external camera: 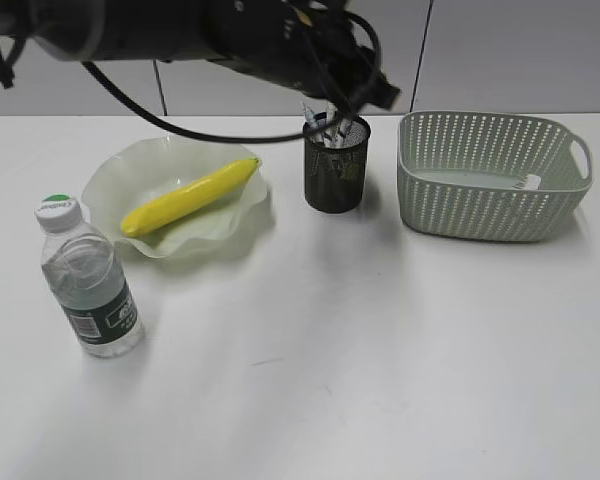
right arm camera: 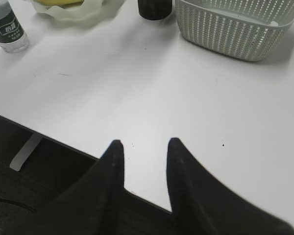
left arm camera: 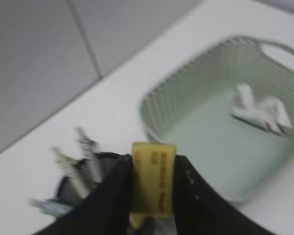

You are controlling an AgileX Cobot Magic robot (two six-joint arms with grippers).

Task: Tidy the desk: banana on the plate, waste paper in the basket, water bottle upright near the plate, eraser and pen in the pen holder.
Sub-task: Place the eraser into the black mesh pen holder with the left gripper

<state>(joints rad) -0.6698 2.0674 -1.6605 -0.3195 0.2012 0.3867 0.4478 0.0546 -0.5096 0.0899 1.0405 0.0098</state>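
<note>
Currently I am holding my left gripper (left arm camera: pixel 152 196) clamped on a flat yellow rectangular eraser (left arm camera: pixel 153 178) over the black mesh pen holder (external camera: pixel 336 165); my right gripper (right arm camera: pixel 143 143) is hovering part-open, empty, above the smooth white desk (right arm camera: pixel 152 93).

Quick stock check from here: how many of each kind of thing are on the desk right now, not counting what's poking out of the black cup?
Banana: 1
Plate: 1
Water bottle: 1
Pen holder: 1
Basket: 1
Waste paper in the basket: 1
Yellow eraser between the left gripper's fingers: 1
Total: 7
</note>
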